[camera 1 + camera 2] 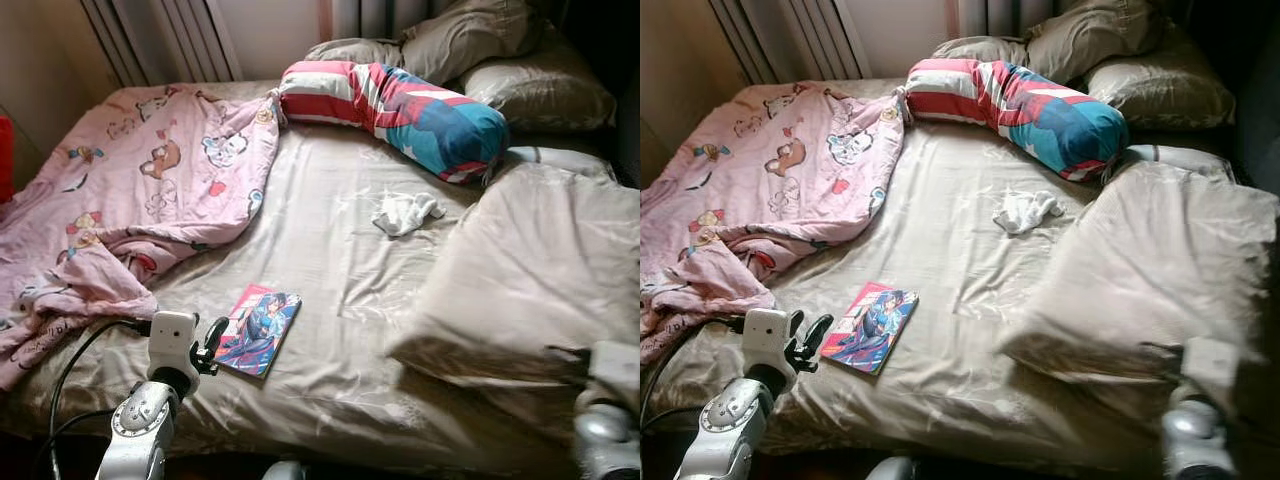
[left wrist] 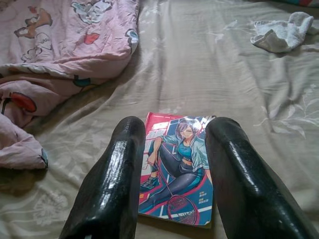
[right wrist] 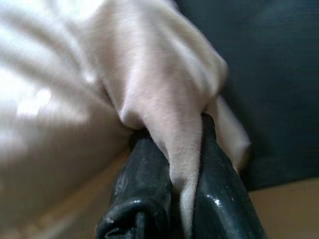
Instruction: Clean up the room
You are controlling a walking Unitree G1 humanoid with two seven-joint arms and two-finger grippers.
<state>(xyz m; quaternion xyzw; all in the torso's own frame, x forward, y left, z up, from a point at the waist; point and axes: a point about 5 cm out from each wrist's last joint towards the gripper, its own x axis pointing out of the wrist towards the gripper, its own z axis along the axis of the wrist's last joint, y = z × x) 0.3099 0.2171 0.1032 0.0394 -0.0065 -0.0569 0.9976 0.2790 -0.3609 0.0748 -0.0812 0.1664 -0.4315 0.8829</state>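
On the bed, the thin paperback comic book with a bright cover of a drawn figure (image 1: 258, 329) lies flat on the beige printed bed sheet (image 1: 340, 250), near the front edge of the mattress. It looks light and rather stiff, but it can bend, and its glossy cover is probably slippery. Because it lies flat on soft cloth, a finger can press the sheet down and go under one edge; I think the best place to take it is the short edge closest to the robot.

The left gripper (image 1: 212, 345) hovers just beside that near edge, with its two black fingers (image 2: 112, 184) spread apart and nothing between them. In the left wrist view the book sits between the two fingers, a little ahead of their tips, so the gripper is already well aligned.

The right gripper (image 3: 169, 199) is closed on a fold of the large pale beige duvet (image 1: 540, 270), which is heaped on the right side of the bed. This duvet is soft, bulky and limp; it will drag and sag when pulled, and a pinch of cloth may slip out.

A small crumpled white cloth (image 1: 405, 213) lies in the middle of the sheet, well apart from both grippers. A pink blanket with cartoon bears (image 1: 140, 190) covers the left side, and a striped red, white and blue bolster pillow (image 1: 400, 112) lies near the headboard end.
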